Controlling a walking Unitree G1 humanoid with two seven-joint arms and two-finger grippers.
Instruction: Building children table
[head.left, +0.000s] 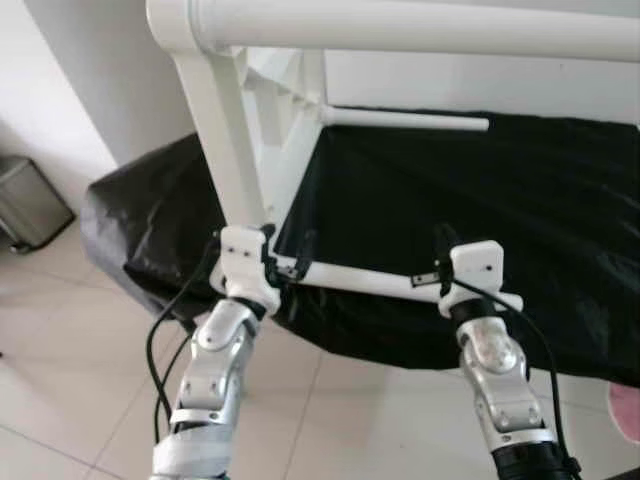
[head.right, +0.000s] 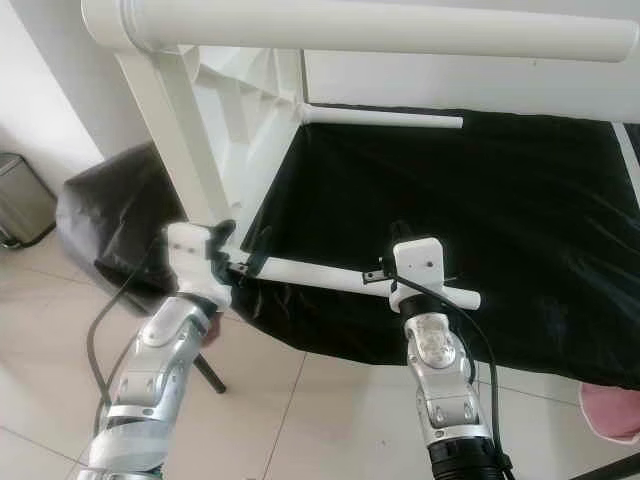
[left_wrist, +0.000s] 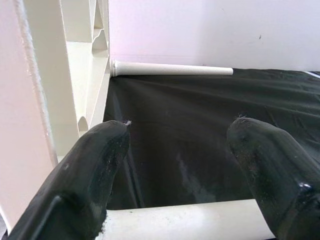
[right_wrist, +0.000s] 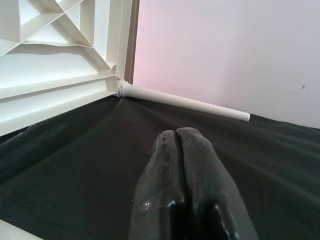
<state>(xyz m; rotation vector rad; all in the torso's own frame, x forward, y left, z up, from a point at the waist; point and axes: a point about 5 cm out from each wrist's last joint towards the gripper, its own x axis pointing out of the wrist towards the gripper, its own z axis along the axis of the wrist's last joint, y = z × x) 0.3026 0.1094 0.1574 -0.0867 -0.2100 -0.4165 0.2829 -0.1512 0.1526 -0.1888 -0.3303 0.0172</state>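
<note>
Children's table (head.left: 262, 120), white plastic, lies tipped on its side over a black sheet (head.left: 480, 210), its ribbed underside filling the upper left of the head views and one leg (head.left: 400, 120) jutting out toward the centre. Another leg (head.left: 360, 281) runs across the lower middle, with both grippers at it. The left gripper (left_wrist: 175, 165) has its fingers (left_wrist: 95, 170) spread wide, reaching across that leg near the tabletop end without clamping it. The right gripper (right_wrist: 182, 170) has its fingers pressed together, empty, resting above the leg's free end.

I'd judge the leg is being seated in its socket: better to close the left fingers around it first, keep it square to the tabletop, and push or twist steadily.

That socket is hidden behind the left wrist, so how far the leg is seated can't be told. A thick white tube (head.left: 400, 25) across the top is cut off.
</note>
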